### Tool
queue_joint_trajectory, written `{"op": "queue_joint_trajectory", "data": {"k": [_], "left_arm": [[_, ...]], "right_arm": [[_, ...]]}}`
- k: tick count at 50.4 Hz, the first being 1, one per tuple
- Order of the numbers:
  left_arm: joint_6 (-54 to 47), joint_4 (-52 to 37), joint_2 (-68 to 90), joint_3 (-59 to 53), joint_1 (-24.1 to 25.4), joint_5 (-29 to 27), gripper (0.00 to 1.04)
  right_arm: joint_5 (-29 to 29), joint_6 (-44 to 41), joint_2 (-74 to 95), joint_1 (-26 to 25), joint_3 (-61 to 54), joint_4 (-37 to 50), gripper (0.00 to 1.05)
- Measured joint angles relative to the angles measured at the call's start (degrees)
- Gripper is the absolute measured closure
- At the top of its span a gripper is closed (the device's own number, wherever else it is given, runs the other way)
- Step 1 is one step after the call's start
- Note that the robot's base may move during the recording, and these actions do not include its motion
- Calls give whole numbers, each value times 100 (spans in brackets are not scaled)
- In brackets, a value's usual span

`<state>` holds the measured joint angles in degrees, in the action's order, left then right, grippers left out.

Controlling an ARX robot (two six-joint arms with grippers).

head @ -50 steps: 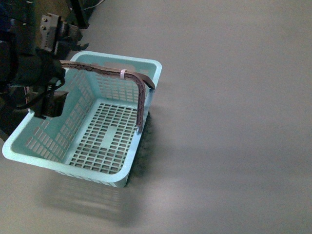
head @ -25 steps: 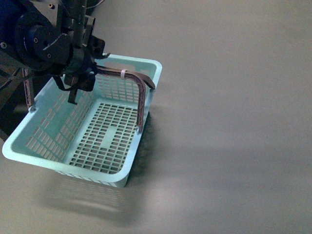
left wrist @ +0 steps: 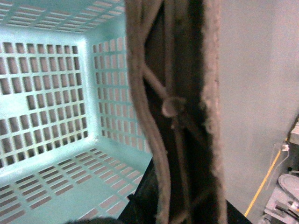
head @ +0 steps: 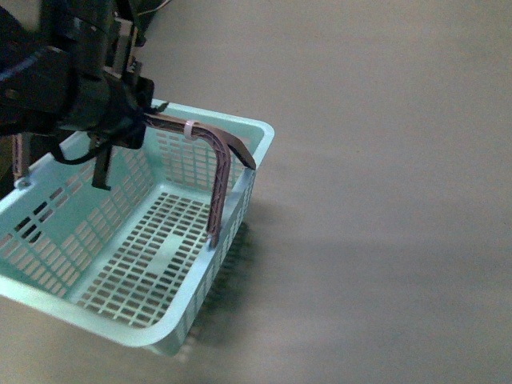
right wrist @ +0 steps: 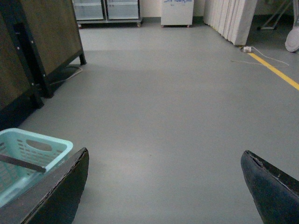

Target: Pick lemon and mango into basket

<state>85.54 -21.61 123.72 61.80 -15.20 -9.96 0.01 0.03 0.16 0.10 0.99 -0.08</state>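
Front: grips the brown handle (head: pixel 216 160) of the tilted basket (head: pixel 254 138) with the left gripper (head: pixel 136 120), clamped on it

Left wrist: shows handle close against slotted basket walls

Right wrist: holds right gripper (right wrist: pixel 166 186) spread wide above grey floor (right wrist: pixel 163 93), basket near one finger

Workshop hall, grey floor (right wrist: pixel 163 116), yellow floor line (right wrist: pixel 275 71)

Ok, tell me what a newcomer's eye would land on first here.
The light-blue basket fills the lower left of the front view, with no fruit in it and its brown handle raised. The left gripper, at upper left, appears clamped on that handle. In the right wrist view the right gripper hangs open over grey floor.
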Motion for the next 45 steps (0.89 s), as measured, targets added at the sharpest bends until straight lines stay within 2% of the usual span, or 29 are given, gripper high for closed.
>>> {"op": "queue_joint_trajectory", "data": {"k": [9, 17, 33, 39, 45], "left_arm": [[199, 79, -1683, -1047, 52, 83, 100], [450, 813, -3707, -1714, 367, 269, 100], [645, 2347, -6402, -1996, 769, 535, 100], [560, 2835, -6953, -1971, 852, 614, 100], [514, 2924, -7049, -1971, 879, 623, 100]], "right_arm": [[0, 0, 0, 0, 0, 0, 9], [0, -2, 0, 0, 0, 0, 9], [0, 0, 0, 0, 0, 0, 9], [0, 0, 0, 0, 0, 0, 9], [0, -2, 0, 0, 0, 0, 9]]}}
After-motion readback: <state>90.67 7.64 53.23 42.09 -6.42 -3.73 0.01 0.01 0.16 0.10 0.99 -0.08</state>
